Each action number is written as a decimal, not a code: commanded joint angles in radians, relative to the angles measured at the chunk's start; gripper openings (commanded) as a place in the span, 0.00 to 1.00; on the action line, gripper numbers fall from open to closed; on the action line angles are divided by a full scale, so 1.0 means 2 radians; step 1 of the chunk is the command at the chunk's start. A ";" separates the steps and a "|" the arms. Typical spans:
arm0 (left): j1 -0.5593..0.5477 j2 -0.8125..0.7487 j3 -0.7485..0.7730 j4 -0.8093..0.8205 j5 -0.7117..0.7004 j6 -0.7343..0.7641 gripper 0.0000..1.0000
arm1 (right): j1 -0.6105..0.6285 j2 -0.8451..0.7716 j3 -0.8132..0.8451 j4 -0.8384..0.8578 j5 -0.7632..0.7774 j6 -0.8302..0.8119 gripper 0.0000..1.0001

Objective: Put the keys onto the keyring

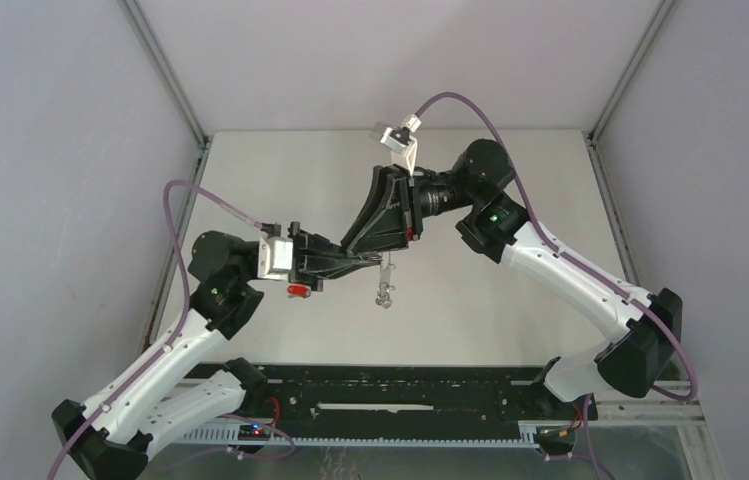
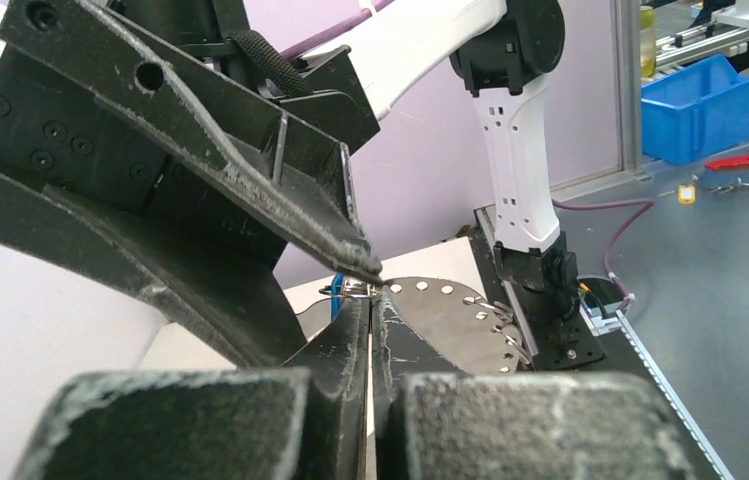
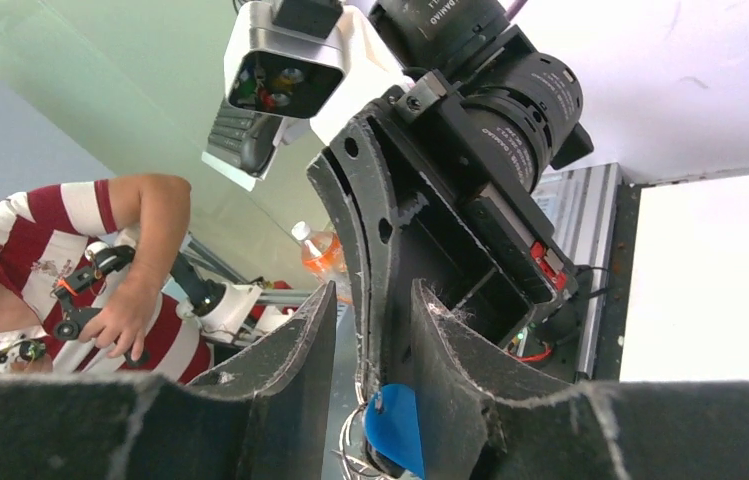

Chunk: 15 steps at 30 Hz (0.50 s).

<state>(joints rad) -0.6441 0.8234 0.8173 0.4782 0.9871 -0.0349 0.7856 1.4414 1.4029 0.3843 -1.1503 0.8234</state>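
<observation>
— How did the ring look?

— The thin grey metal keyring (image 1: 383, 288) hung in the air over the middle of the white bench (image 1: 510, 300), dangling just below the point where the two hands met. From above it was small and tangled-looking, and I couldn't make out its rim.

— And the keys?

— I saw only the small key with the blue plastic head (image 3: 395, 430). It sat beside the wire loops of the ring, and its shank was hidden.

— What about the left hand (image 2: 370, 300)?

— Its fingers were pressed together with no gap, pinching the keyring's wire at their very tips.

— And the right hand (image 3: 375, 300)?

— It came in from the far right and stood partly apart, straddling the tip of the left hand. The blue head lay against the inner face of one finger. I couldn't tell whether it was actually clamped there.
</observation>
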 commanded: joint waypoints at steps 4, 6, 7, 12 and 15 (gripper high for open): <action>0.000 -0.012 -0.003 0.029 -0.018 0.002 0.00 | -0.003 -0.007 0.005 0.041 0.012 0.043 0.41; 0.000 -0.012 -0.002 0.029 -0.018 0.001 0.00 | -0.006 -0.009 0.006 0.033 0.024 0.035 0.43; 0.000 -0.012 -0.002 0.030 -0.018 0.000 0.00 | -0.008 -0.011 0.006 0.032 0.031 0.032 0.43; 0.000 -0.015 -0.005 0.033 -0.021 -0.007 0.00 | -0.037 -0.039 0.009 0.027 0.070 -0.009 0.50; 0.000 -0.017 -0.007 0.032 -0.025 -0.013 0.00 | -0.053 -0.065 0.024 -0.020 0.079 -0.075 0.56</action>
<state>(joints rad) -0.6437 0.8127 0.8173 0.4923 0.9710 -0.0383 0.7193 1.4128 1.4029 0.4068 -1.0489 0.8276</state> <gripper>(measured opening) 0.006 0.519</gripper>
